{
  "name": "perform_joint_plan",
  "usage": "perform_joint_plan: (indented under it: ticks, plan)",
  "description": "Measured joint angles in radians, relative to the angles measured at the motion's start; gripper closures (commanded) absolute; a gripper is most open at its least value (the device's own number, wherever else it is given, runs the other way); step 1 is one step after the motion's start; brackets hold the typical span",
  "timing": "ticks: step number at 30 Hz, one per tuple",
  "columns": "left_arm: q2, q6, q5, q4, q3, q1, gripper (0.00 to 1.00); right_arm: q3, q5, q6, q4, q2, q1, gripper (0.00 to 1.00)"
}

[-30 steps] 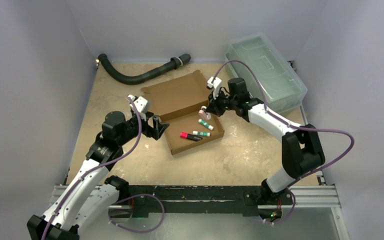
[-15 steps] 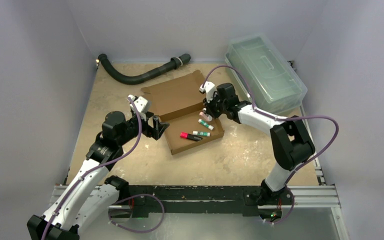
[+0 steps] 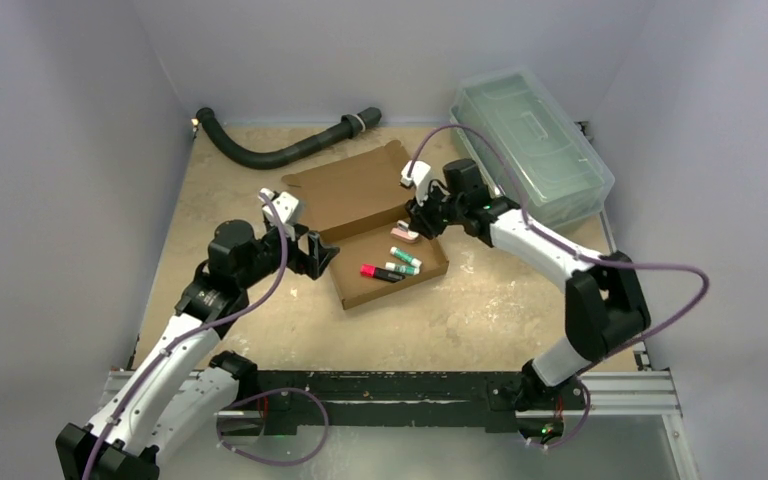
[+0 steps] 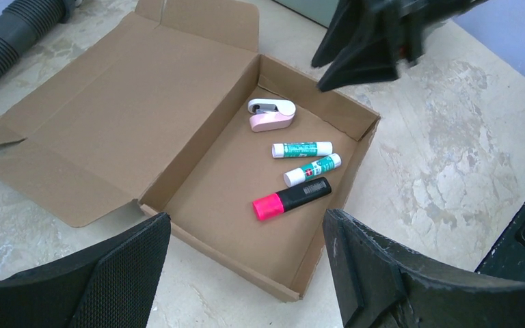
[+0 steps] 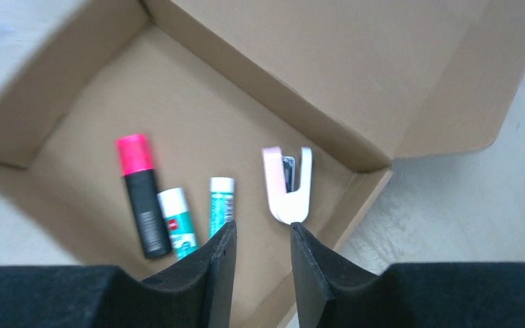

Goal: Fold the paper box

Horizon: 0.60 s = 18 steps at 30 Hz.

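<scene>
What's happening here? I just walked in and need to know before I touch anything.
Two robot arms tend an open paper box, its lid lying flat. Inside lie a pink stapler, two glue sticks and a pink-capped marker. The right claw hangs slightly open and empty above the stapler; the left claw hovers wide open near the box's left corner, touching nothing. The lid isn't closed yet.
</scene>
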Motion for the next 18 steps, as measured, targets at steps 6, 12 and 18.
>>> perform_joint_plan:
  ticks: [6, 12, 18]
  plan:
    - [0.016, -0.113, -0.016, 0.025, -0.009, 0.0, 0.19, 0.026, -0.231, -0.166, -0.111, -0.195, -0.086, 0.45]
    - [-0.006, -0.475, -0.069, 0.225, -0.211, 0.0, 0.19, 0.004, -0.394, -0.239, -0.138, -0.286, -0.179, 0.45]
    - [-0.072, -0.691, -0.254, 0.274, -0.404, 0.002, 0.15, -0.011, -0.463, -0.253, -0.173, -0.279, -0.177, 0.45]
